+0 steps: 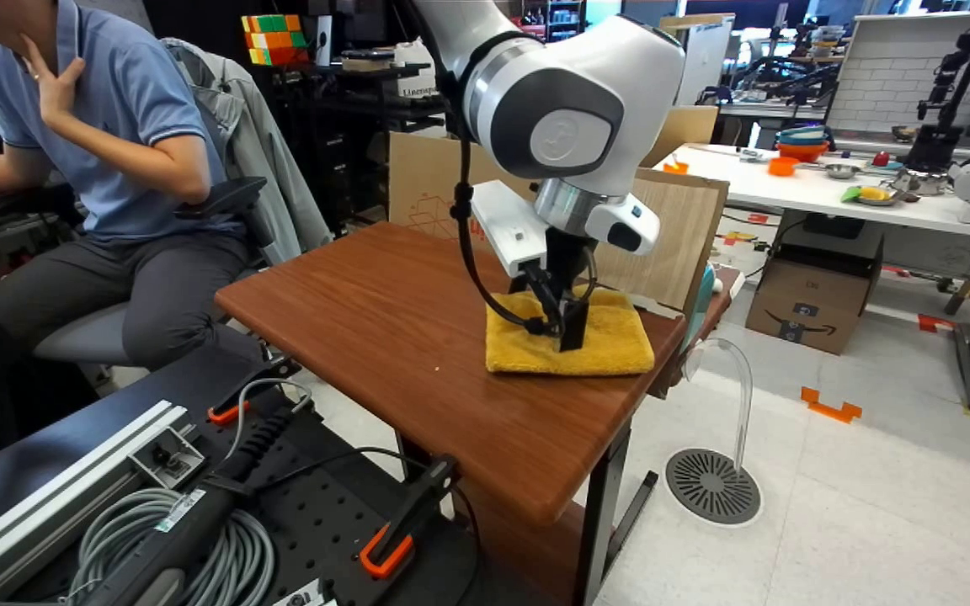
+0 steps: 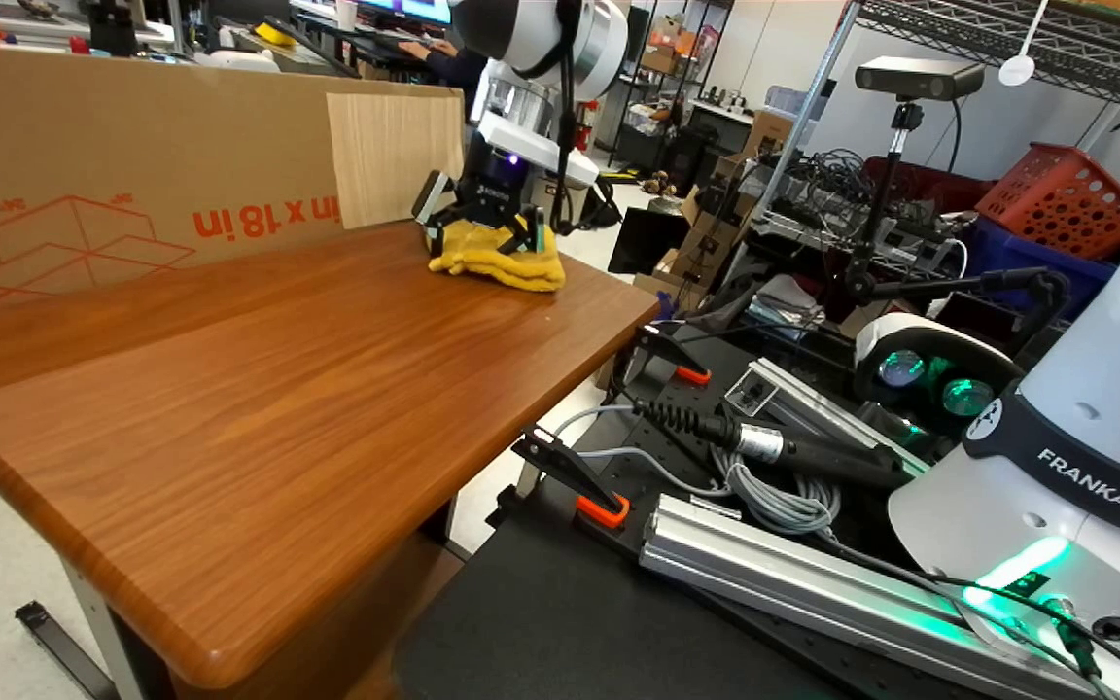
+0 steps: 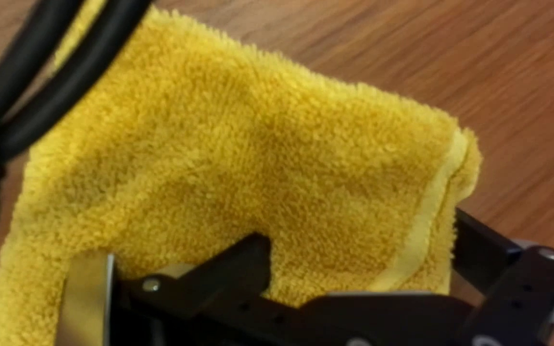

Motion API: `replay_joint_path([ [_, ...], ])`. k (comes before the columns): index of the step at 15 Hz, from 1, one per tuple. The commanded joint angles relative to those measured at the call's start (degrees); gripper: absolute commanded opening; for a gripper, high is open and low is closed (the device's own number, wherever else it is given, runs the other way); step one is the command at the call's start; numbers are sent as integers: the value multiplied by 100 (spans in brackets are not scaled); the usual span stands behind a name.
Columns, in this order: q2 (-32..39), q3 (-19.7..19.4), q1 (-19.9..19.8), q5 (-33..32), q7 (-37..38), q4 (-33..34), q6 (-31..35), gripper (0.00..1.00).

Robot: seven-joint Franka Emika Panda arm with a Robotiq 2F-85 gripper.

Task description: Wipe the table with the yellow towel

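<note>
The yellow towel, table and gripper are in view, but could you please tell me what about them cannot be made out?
Table: part cut off by the left edge in an exterior view; area under the yellow towel hidden by it.
Underside of the yellow towel: facing the table, hidden in every view.
Gripper: partly cut off by the wrist view's bottom edge.

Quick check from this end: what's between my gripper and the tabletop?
The yellow towel: in both exterior views it lies on the table, under the gripper. Its cloth also fills much of the wrist view.
</note>
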Motion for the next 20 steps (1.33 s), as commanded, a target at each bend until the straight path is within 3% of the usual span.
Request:
replay_joint_path([
  [1, 33, 119, 189, -249, -323, -627, 570, 100],
  [8, -404, 123, 1035, -1362, -119, -1722, 1366, 100],
  [14, -824, 43, 1992, -2695, 575, -2522, 1279, 100],
  [20, -661, -54, 2768, -3648, 1683, -2575, 1340, 100],
])
